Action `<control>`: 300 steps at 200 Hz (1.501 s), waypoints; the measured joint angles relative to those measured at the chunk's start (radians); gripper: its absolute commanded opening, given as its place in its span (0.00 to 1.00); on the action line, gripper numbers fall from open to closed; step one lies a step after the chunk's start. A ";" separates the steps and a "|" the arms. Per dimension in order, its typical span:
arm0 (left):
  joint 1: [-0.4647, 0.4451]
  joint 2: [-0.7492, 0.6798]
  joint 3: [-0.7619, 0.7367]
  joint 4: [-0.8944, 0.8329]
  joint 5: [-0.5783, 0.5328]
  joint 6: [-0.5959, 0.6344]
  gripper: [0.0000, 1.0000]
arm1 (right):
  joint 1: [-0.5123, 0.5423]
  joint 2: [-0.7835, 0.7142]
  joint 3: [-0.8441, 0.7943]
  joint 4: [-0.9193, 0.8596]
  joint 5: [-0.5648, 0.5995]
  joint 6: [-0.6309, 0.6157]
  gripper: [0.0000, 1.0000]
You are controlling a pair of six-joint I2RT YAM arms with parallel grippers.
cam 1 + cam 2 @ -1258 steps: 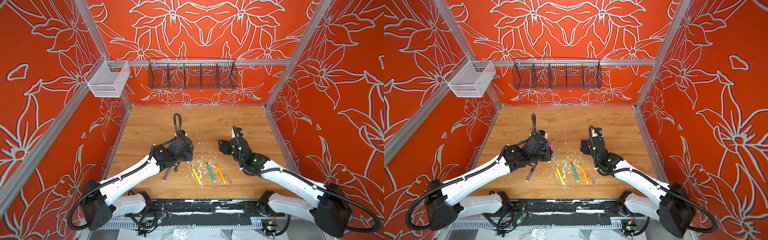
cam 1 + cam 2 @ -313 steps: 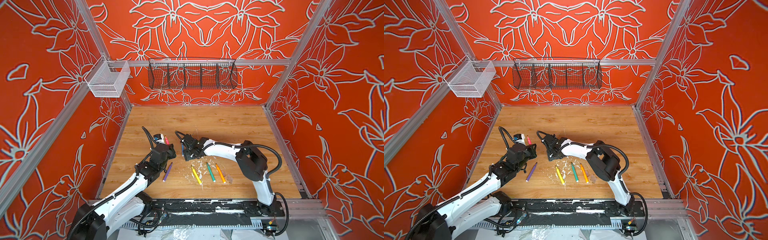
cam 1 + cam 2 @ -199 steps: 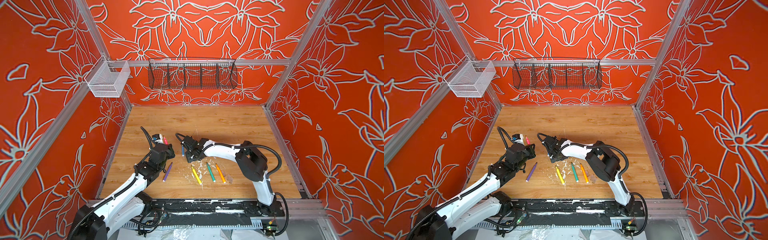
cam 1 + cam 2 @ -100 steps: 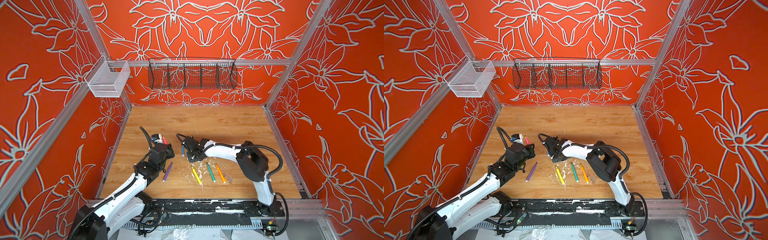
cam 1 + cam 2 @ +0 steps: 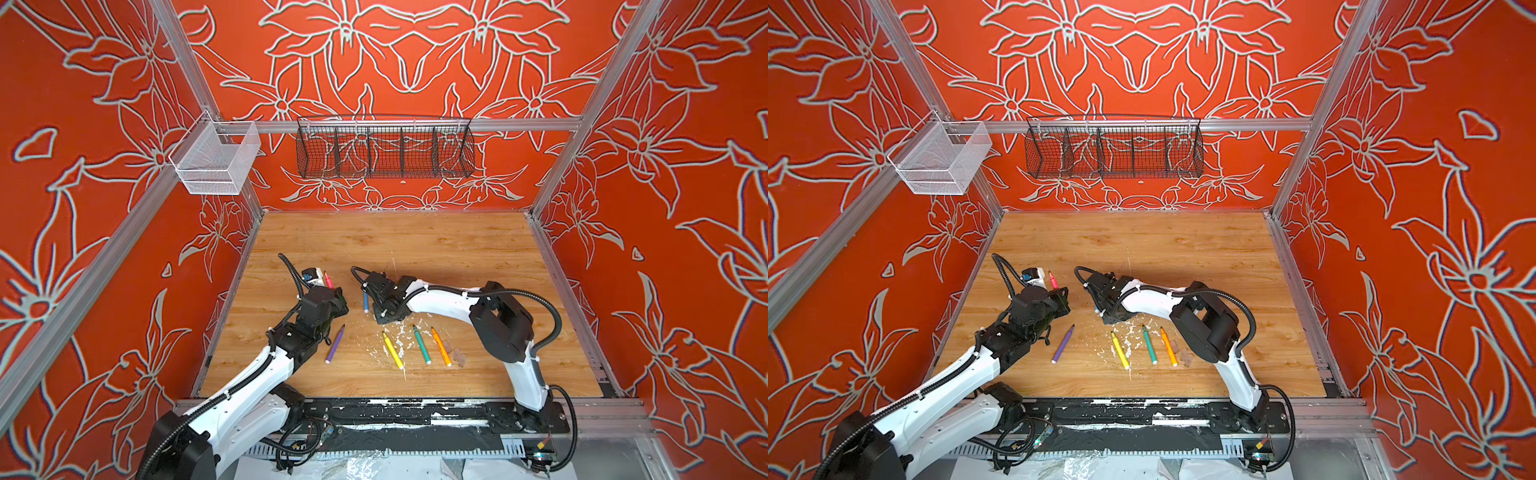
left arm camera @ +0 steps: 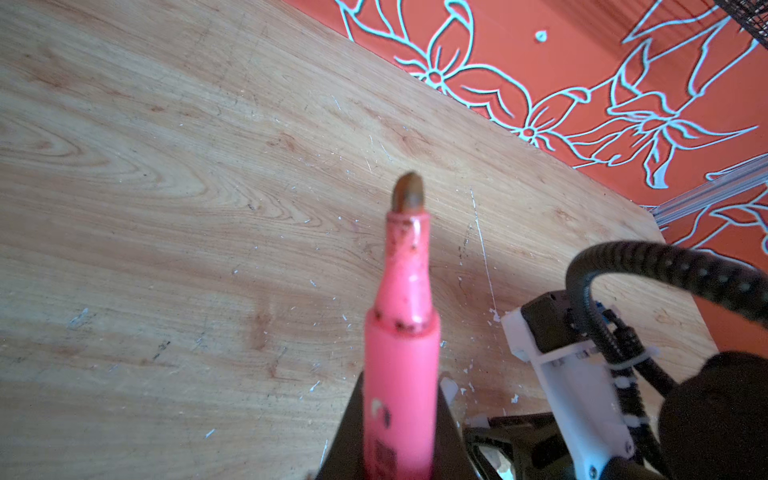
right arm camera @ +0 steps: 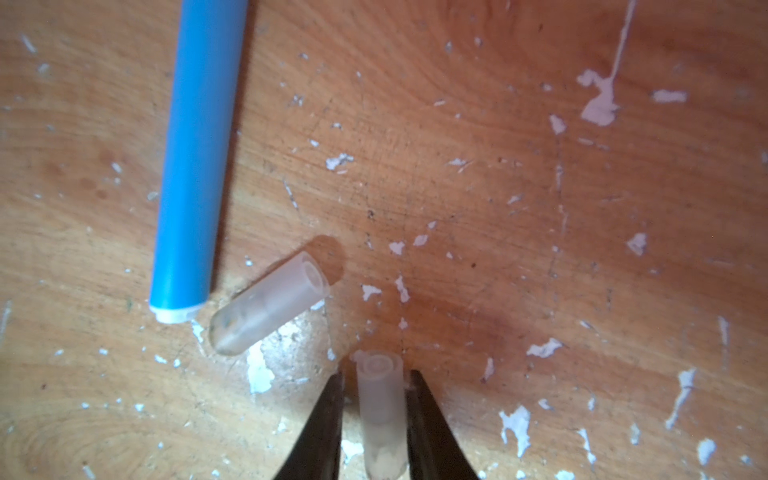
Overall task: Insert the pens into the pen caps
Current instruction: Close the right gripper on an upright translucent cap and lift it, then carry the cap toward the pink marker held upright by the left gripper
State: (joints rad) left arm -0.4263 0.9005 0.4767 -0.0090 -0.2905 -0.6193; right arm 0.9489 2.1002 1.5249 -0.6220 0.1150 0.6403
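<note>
My left gripper [image 6: 401, 386] is shut on a pink pen [image 6: 401, 340] and holds it off the table, bare tip pointing up; both top views show this pink pen [image 5: 328, 280] [image 5: 1053, 280]. My right gripper [image 7: 376, 374] is down at the table with its jaws closed against a clear pen cap [image 7: 380, 411]. A second cap [image 7: 270, 305] lies beside the blunt end of a blue pen [image 7: 195, 166] [image 5: 365, 301]. Purple [image 5: 336, 344], yellow [image 5: 392, 351], green [image 5: 422, 345] and orange [image 5: 441, 347] pens lie in a row nearer the front, with two caps [image 5: 459, 355] beside the orange one.
White flecks of debris [image 5: 399, 332] are scattered on the wooden table around the pens. A black wire basket [image 5: 384, 151] hangs on the back wall and a white mesh basket [image 5: 216, 160] on the left rail. The right arm's elbow [image 5: 500, 324] stands over the table's right part.
My right gripper's jaws have closed in onto the pen cap on the table. The left arm has stayed still with the pink pen.
</note>
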 measured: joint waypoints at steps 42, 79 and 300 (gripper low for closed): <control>0.002 -0.002 0.000 -0.001 0.000 -0.003 0.00 | 0.000 0.000 0.000 0.000 0.000 0.006 0.19; 0.005 0.002 0.000 0.003 0.017 -0.002 0.00 | 0.000 0.005 0.011 -0.011 0.001 0.008 0.11; -0.220 0.512 0.194 0.269 0.699 0.137 0.00 | -0.243 -0.923 -0.714 0.365 0.058 0.051 0.08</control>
State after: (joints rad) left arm -0.6468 1.4120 0.6708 0.2596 0.4084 -0.4824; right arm 0.7059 1.1770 0.8108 -0.2573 0.1734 0.6914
